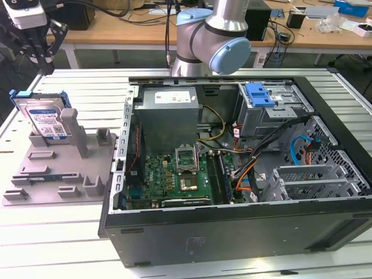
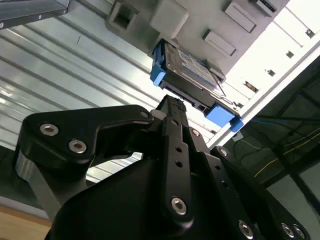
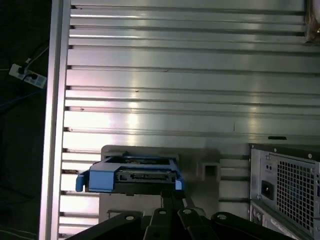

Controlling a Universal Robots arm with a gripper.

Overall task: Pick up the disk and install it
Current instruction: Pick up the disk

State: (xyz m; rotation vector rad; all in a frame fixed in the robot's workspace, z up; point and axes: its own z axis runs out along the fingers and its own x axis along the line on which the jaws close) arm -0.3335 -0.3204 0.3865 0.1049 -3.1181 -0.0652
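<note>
While the disk (image 1: 45, 119) leans upright on the grey fixture plate (image 1: 52, 174), the end effector (image 1: 42, 61) hovers above it, apart, clenched on nothing.

Ribbed metal table (image 1: 55, 235) bears fixture plate (image 1: 40, 174) and computer case (image 1: 232, 235).

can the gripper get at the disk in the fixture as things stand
Probably yes. The gripper hangs above the disk, which stands on edge in the grey fixture plate with its top edge bare. Nothing lies between them, and the grey post beside it stops short of that edge.
</note>
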